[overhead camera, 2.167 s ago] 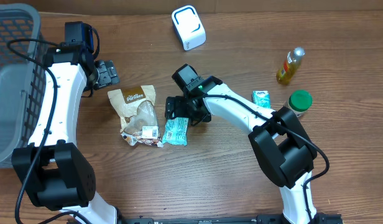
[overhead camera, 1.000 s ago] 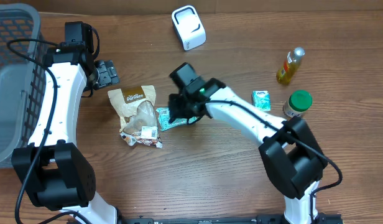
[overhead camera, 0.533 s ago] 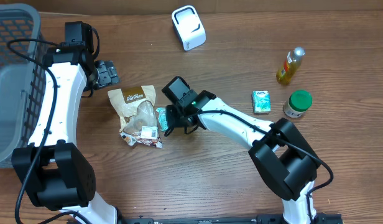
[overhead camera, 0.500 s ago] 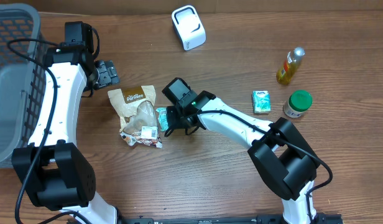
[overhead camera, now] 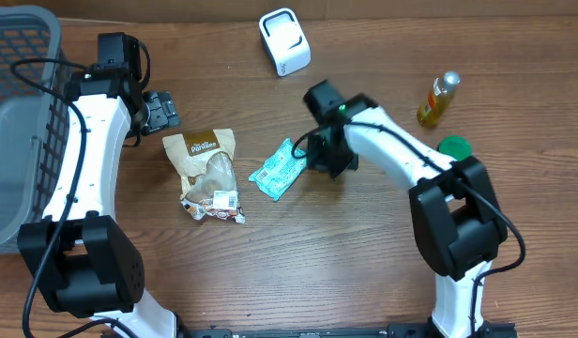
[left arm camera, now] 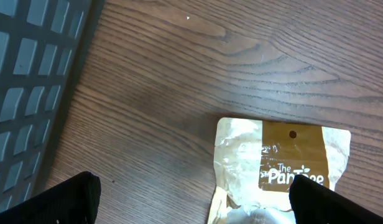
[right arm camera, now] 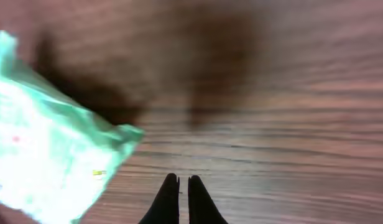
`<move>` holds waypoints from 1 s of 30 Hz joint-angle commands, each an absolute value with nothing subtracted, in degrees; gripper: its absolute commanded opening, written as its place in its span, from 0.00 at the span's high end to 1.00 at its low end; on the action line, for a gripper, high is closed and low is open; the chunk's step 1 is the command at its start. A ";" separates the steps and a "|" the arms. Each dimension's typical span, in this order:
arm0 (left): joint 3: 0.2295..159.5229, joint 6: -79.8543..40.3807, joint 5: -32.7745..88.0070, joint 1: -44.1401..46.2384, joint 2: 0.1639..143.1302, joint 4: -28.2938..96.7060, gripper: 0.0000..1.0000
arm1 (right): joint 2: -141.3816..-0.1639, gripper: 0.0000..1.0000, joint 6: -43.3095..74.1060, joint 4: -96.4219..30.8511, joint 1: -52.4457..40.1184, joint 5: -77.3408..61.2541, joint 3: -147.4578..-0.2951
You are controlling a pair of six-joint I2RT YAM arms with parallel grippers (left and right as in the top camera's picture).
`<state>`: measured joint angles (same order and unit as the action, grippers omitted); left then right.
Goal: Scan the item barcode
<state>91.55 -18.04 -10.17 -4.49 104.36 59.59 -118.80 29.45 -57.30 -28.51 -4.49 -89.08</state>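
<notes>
A teal packet (overhead camera: 278, 169) lies flat on the wooden table, right of a brown snack bag (overhead camera: 206, 174). My right gripper (overhead camera: 314, 150) is just right of the packet, shut with nothing between its fingers. In the right wrist view the packet (right arm camera: 48, 155) is a blurred patch left of the shut right gripper (right arm camera: 183, 179), apart from it. A white scanner (overhead camera: 284, 40) stands at the back of the table. My left gripper (overhead camera: 158, 110) hovers open above the brown bag's top edge. The left wrist view shows the bag (left arm camera: 285, 168) between its wide-apart fingers (left arm camera: 73, 193).
A grey basket (overhead camera: 17, 113) fills the left edge; its wall (left arm camera: 30, 74) shows in the left wrist view. A yellow bottle (overhead camera: 438, 99) and a green-lidded jar (overhead camera: 452, 147), partly behind my right arm, stand at the right.
My right gripper swung from beside the brown bag to the right. The teal packet now lies turned and further right, clear of the bag. The left arm has not moved.
</notes>
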 commanded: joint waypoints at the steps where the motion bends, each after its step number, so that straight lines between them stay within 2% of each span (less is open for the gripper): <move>1: 92.01 -17.80 -10.90 -4.05 103.39 59.55 0.00 | -118.96 0.96 27.68 -59.92 -29.23 -8.78 -96.05; 4: 92.01 -17.80 -10.92 -4.05 103.39 59.55 0.01 | -118.96 0.96 24.88 -59.22 -31.42 -16.32 -97.91; 9: 92.01 -17.80 -10.92 -4.05 103.39 59.55 0.00 | -119.09 0.96 25.91 -58.22 -37.60 -11.27 -97.19; 12: 92.01 -17.80 -10.92 -4.05 103.39 59.55 0.01 | -119.09 0.96 30.59 -54.85 -40.58 -7.01 -94.32; 23: 92.01 -17.80 -10.90 -4.05 103.39 59.55 0.01 | -119.31 0.96 36.27 -43.72 -41.19 -7.18 -81.65; 28: 92.01 -17.80 -10.90 -4.05 103.39 59.55 0.01 | -119.28 0.96 36.14 -43.66 -40.99 -7.68 -82.17; 30: 92.01 -17.80 -10.92 -4.05 103.39 59.55 0.00 | -119.22 0.96 35.27 -47.79 -39.72 -12.23 -88.77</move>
